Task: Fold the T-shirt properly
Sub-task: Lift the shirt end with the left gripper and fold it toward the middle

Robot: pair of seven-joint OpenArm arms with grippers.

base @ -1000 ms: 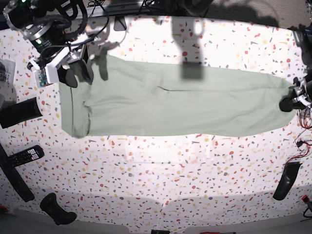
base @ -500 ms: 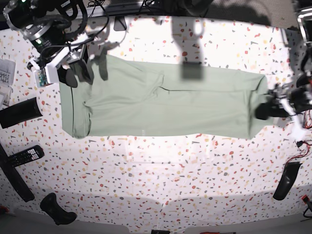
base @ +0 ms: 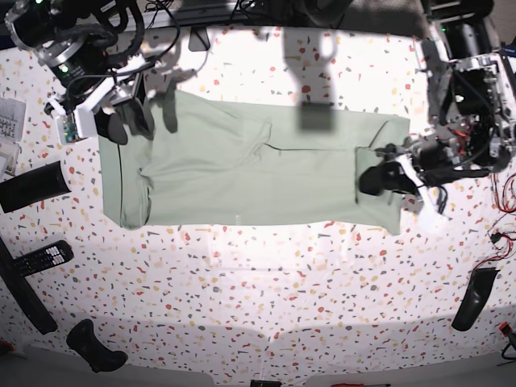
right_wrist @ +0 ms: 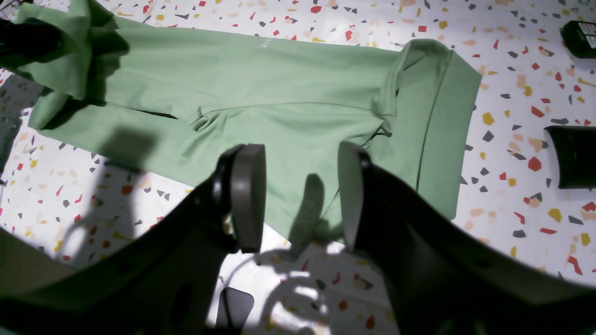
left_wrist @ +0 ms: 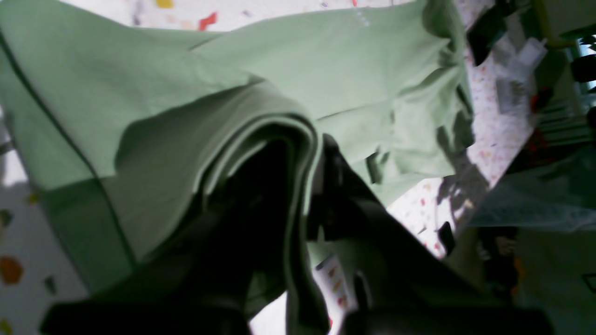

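Note:
The pale sage-green T-shirt (base: 242, 173) lies lengthways across the speckled table (base: 266, 290). My left gripper (base: 377, 179) is shut on the shirt's right end and holds it lifted, doubled back over the body. In the left wrist view the dark fingers (left_wrist: 335, 195) pinch a folded edge of cloth (left_wrist: 298, 135). My right gripper (base: 129, 121) is open and empty, high above the shirt's upper left edge. In the right wrist view its fingers (right_wrist: 249, 195) stand apart over the shirt (right_wrist: 279, 93), and the lifted end (right_wrist: 60, 60) shows at the far left.
A remote (base: 40, 258) and a black block (base: 32, 185) lie at the left edge. Another dark object (base: 93, 347) lies at the front left, and one (base: 476, 298) at the right with red wires. Papers (base: 8, 121) lie at the far left.
My left gripper has moved left with the shirt's right end, from the table's right edge to over the shirt's body, so the shirt looks shorter. The right arm has not moved.

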